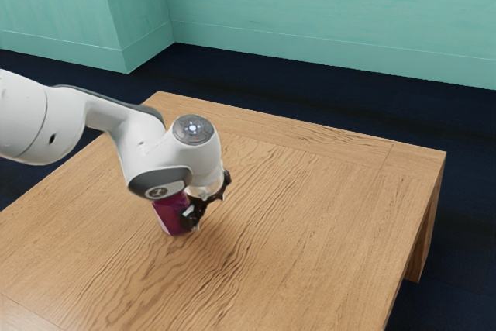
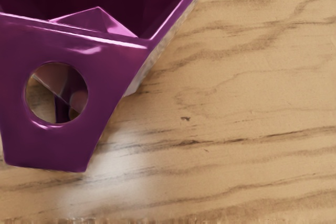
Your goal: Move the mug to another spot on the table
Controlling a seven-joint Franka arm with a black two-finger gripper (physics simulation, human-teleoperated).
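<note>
The purple mug (image 1: 168, 215) is recorded on the wooden table (image 1: 325, 215), left of centre in the exterior view, directly under the tool (image 1: 191, 218). Whether the tool is clamped on it cannot be told.

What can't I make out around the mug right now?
- Rim and upper body of the mug: exterior view, hidden behind the hand and white wrist.
- Most of the mug's body: wrist view, cut off by the picture's edges.
- Whether the mug's base touches the table: neither view settles it.
</note>
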